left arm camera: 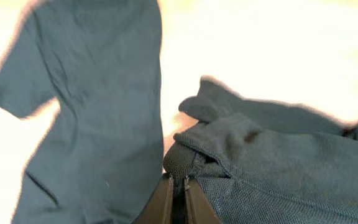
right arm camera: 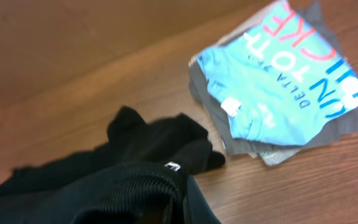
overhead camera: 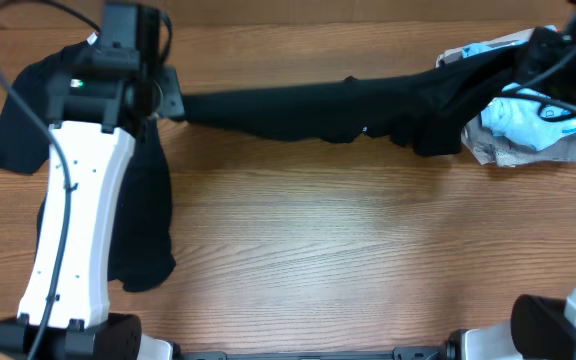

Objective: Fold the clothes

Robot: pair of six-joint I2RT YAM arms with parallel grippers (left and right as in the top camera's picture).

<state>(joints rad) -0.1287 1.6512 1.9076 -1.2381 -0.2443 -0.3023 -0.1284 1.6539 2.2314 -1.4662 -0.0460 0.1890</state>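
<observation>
A black shirt (overhead camera: 318, 108) is stretched in the air across the back of the table between my two grippers. My left gripper (overhead camera: 173, 100) is shut on its left end; the wrist view shows the closed jaws (left arm camera: 178, 182) pinching the mesh fabric (left arm camera: 272, 168). My right gripper (overhead camera: 536, 52) is shut on the right end; the ribbed collar (right arm camera: 135, 190) with a small white tag (right arm camera: 171, 165) drapes over its fingers (right arm camera: 188, 205). A second black shirt (overhead camera: 138, 210) lies flat on the table under the left arm, and it also shows in the left wrist view (left arm camera: 92, 93).
A folded pile with a light blue printed shirt (overhead camera: 528, 122) on grey clothes sits at the back right, seen close in the right wrist view (right arm camera: 278, 81). The wooden table (overhead camera: 348, 250) spreads in front. The left arm's white link (overhead camera: 73, 220) lies over the flat shirt.
</observation>
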